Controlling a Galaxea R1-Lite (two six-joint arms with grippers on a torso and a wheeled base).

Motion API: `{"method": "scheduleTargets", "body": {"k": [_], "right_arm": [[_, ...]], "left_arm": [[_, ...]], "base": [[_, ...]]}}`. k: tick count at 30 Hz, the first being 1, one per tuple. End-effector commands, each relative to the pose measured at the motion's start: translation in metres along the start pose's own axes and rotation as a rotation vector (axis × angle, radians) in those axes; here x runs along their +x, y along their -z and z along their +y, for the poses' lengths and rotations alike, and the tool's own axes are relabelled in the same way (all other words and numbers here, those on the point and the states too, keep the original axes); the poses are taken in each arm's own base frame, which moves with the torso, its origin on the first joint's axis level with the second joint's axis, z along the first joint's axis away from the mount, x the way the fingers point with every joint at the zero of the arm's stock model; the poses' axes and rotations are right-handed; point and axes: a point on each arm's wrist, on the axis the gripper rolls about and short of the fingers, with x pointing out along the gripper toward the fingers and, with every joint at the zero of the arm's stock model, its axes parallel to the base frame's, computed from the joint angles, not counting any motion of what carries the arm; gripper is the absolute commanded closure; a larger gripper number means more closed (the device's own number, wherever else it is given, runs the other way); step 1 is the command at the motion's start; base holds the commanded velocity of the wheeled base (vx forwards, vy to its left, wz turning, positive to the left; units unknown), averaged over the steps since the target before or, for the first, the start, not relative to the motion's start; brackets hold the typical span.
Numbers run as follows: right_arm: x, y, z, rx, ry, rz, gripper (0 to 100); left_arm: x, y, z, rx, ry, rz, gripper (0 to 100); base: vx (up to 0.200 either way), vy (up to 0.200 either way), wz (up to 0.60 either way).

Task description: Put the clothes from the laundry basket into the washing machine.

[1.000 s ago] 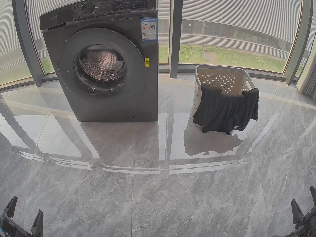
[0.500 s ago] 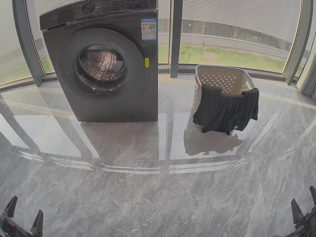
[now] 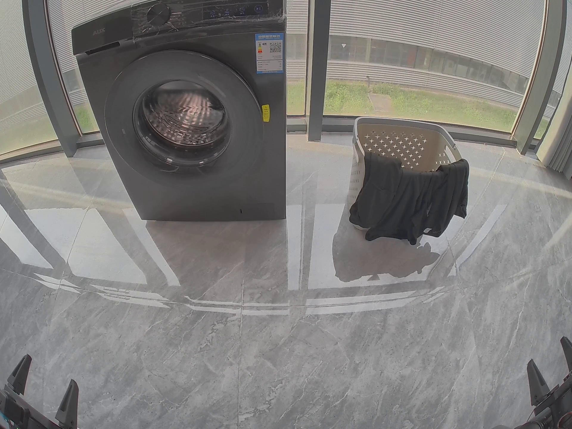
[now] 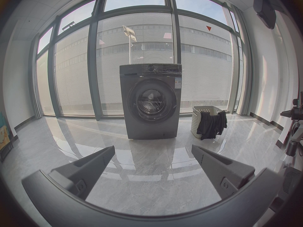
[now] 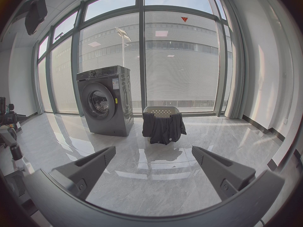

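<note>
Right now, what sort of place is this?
Likely a demo or test room, not a home laundry: a front-loading washing machine and a white laundry basket with dark clothes stand on a polished tile floor before floor-to-ceiling windows.

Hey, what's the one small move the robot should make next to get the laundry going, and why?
Probably drive the base forward toward the laundry basket, keeping it on the right arm's side. The dark garment hangs over the basket's front rim, across a wide stretch of floor from the left gripper and right gripper. Both are open and empty, likely too far away to reach it.
</note>
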Motion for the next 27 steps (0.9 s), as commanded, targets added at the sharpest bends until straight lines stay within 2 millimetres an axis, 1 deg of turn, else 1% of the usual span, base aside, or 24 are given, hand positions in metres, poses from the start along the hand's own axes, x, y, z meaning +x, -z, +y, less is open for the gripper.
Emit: {"method": "scheduleTargets", "body": {"k": [1,3,27], "right_arm": [[0.0000,0.0049,0.0000,0.000,-0.001,0.000,0],[0.0000,0.0049,0.0000,-0.002,-0.001,0.000,0],[0.0000,0.0049,0.0000,-0.002,-0.003,0.000,0]], "left_arm": [[-0.0002,0.0049,-0.0001,0.000,0.001,-0.002,0],[-0.0002,0.0049,-0.0001,-0.002,0.001,-0.002,0],[-0.0003,0.0044,-0.0001,-0.005,0.001,-0.003,0]], "base": [[0.000,0.000,0.00],[0.000,0.000,0.00],[0.200,0.000,0.00]]}}
